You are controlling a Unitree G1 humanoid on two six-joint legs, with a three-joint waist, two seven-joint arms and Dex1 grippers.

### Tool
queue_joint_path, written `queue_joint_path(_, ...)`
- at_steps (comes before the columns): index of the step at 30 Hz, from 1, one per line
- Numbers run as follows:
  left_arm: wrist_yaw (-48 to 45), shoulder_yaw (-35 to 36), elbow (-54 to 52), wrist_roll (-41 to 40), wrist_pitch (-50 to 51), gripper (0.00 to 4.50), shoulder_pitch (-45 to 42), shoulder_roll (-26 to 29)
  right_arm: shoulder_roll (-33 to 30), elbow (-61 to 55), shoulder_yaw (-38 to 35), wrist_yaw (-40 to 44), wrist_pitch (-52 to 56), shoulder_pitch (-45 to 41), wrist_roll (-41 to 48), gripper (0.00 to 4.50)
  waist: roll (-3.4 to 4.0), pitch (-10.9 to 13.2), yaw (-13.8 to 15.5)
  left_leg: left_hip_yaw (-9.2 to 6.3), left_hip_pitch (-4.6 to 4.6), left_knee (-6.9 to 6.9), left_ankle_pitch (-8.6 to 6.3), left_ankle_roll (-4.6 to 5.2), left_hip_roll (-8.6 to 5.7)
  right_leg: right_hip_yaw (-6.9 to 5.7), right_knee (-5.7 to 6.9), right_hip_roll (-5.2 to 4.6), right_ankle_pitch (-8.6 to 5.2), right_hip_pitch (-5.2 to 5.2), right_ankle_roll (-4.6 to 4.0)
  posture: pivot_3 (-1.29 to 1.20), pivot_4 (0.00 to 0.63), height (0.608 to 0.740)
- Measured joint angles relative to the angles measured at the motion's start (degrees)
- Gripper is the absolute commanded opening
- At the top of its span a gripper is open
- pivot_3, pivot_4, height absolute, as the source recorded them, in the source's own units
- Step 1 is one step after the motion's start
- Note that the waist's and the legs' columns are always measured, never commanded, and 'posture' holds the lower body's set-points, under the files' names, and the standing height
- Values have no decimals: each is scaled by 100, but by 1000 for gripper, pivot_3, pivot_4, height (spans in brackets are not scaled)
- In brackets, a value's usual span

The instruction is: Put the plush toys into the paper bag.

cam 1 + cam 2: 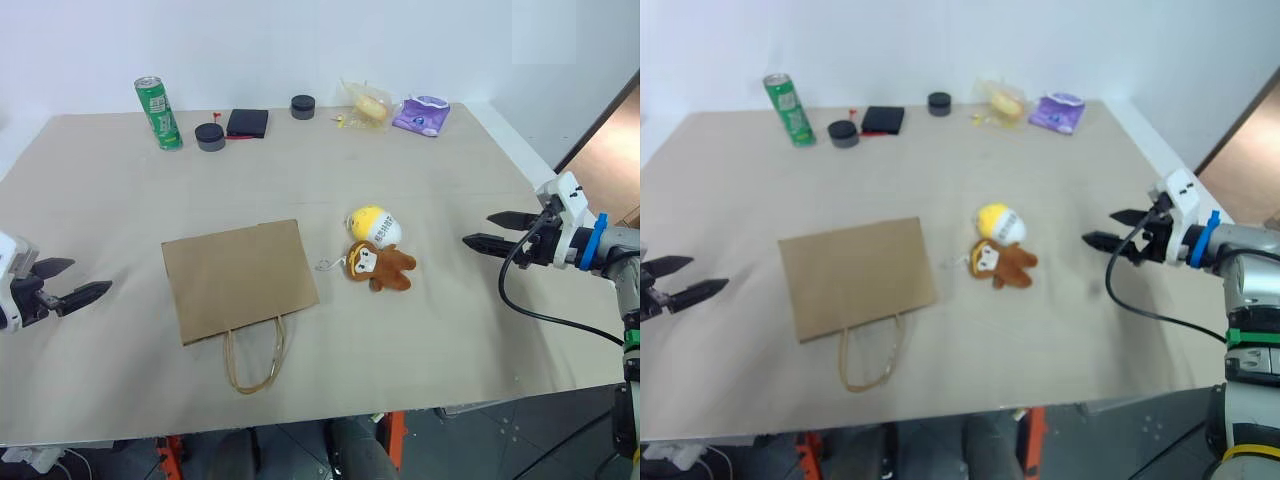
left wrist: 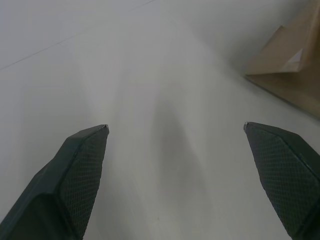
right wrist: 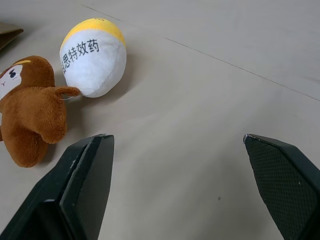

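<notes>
Right beside the paper bag, just off its right edge, sit both plush toys: the brown monkey and the yellow-and-white egg. The two are touching, with the egg on the far side of the monkey. The egg has some dark printed characters on its white part. Neither one is in the bag yet.

The bag itself is lying flat on the tan table, and its thin loop handles trail off the bag's near edge toward the robot.

Left gripper hovers well off to the left of the bag, fingers spread wide and holding nothing. From its wrist camera you can catch a corner of the bag past the fingertips.

Right gripper is over on the far side of the toys from the bag, pointing toward them but clearly apart from them. Its fingers are spread wide too, empty.

Way behind the bag, along the far edge of the table: a green can standing upright, two small dark round things, a flat black case, a clear packet with yellow stuff inside, and a purple packet next to it.
</notes>
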Motion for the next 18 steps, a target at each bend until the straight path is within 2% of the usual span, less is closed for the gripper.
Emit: queue_joint_path(18, 255, 199, -47, 28, -152, 4477, 49, -151, 14, 416, -1, 95, -186, -242, -12, 4500, 0, 0, 1, 0, 2, 14, 1, 1, 4, 1, 8, 5, 14, 3, 10, 0, 150, 740)
